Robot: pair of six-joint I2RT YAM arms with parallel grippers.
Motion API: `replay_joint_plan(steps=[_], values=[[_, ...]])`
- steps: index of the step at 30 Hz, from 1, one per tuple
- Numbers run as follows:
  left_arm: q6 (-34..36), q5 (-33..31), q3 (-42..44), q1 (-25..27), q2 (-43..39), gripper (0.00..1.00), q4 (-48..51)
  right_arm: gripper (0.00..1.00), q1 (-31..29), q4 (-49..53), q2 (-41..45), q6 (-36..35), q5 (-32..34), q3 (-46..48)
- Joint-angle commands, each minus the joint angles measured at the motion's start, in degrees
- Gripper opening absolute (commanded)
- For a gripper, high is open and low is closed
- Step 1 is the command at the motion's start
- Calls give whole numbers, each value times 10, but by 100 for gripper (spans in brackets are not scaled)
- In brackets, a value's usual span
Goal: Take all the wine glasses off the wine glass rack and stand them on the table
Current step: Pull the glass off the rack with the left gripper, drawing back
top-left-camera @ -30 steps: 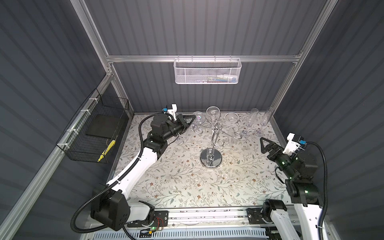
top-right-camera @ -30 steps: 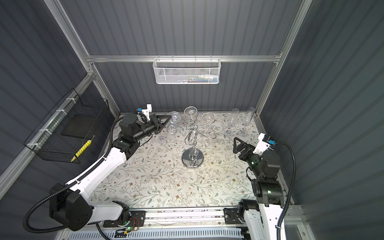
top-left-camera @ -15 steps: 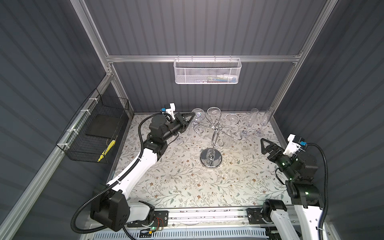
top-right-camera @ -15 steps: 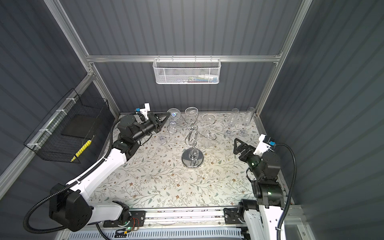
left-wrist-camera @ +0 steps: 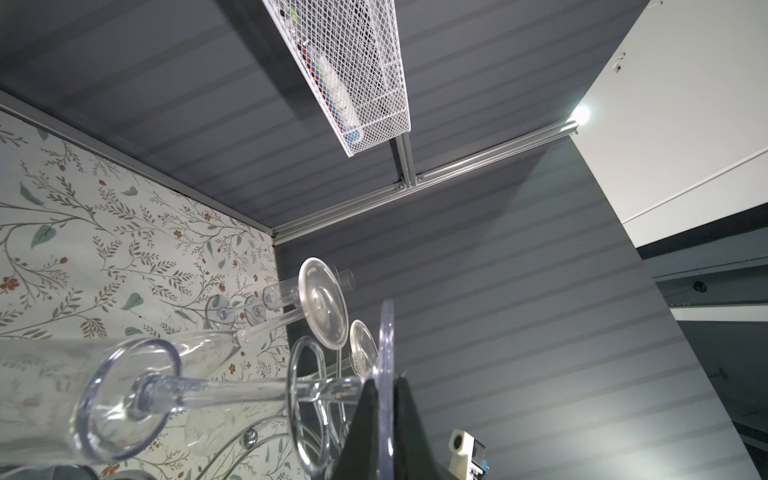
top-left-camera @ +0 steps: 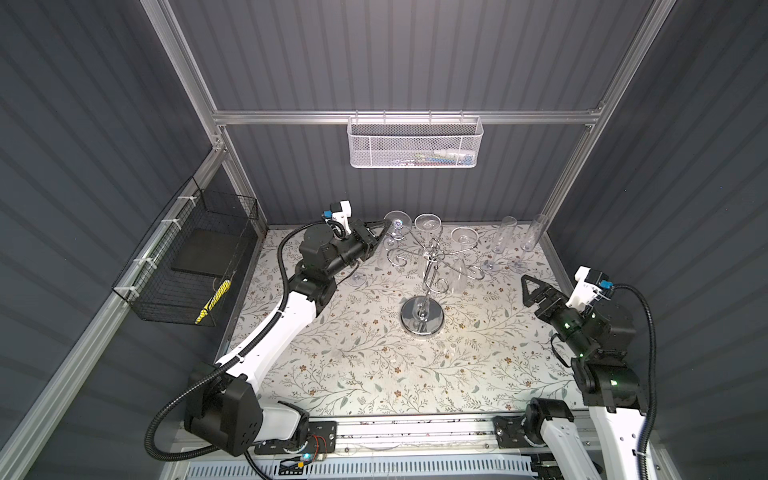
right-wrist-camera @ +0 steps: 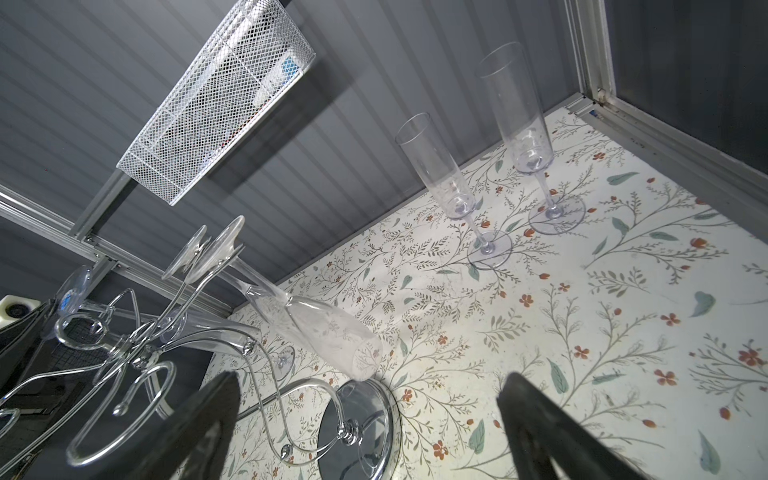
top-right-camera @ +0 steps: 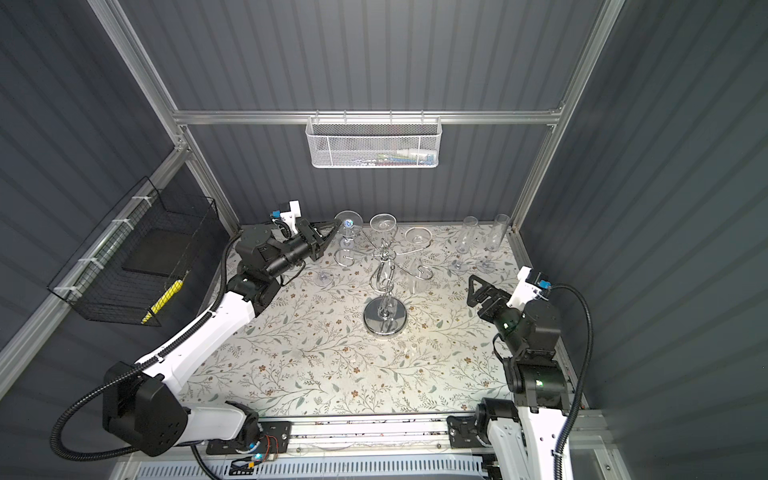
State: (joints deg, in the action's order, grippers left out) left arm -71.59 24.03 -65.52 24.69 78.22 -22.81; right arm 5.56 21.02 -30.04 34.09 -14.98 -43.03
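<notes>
- The floral-patterned desk (top-left-camera: pixel 353 365) carries the wine glass rack (top-left-camera: pixel 432 266) near its middle, with the chrome disc base flat on the surface and the scroll arms spread above.
- The right gripper (top-left-camera: pixel 528 289) hangs over the desk's right side, well apart from the rack. Its jaws are wide apart and empty.
- The left gripper (top-left-camera: pixel 384 227) is up at the rack's rear-left scroll arm. Its jaws are clamped on the flat foot of the wine glass (top-right-camera: pixel 349 223), which hangs bowl-down there.
- In the left wrist view the clear foot disc (left-wrist-camera: pixel 387 340) stands edge-on between the black fingers (left-wrist-camera: pixel 409 424). The stem runs from it through the chrome scroll loop (left-wrist-camera: pixel 294 395), so the glass is gripped but apparently not yet free of the rack.
- The step in hand is judged to be the withdrawal: the grasp is made, and release from the arm is pending.
- The next move calls for drawing the stem out through the scroll's open mouth while keeping the foot above the wire. It must not knock the neighbouring hung glass (top-left-camera: pixel 428 223) or tip the rack. A thin pinch on a slick foot may slip.
</notes>
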Motion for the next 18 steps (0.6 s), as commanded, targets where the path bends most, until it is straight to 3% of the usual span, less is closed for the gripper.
replay_joint_plan(steps=[1, 8, 18], values=[[12, 0, -27, -3, 9, 0, -25, 99, -2, -9, -2, -6, 3, -16], [-8, 95, -69, -3, 59, 0, -63, 99, -2, -9, -2, -7, 2, -17], [-13, 146, -54, -3, 40, 0, -69, 99, -2, -3, 2, -11, 5, -16]])
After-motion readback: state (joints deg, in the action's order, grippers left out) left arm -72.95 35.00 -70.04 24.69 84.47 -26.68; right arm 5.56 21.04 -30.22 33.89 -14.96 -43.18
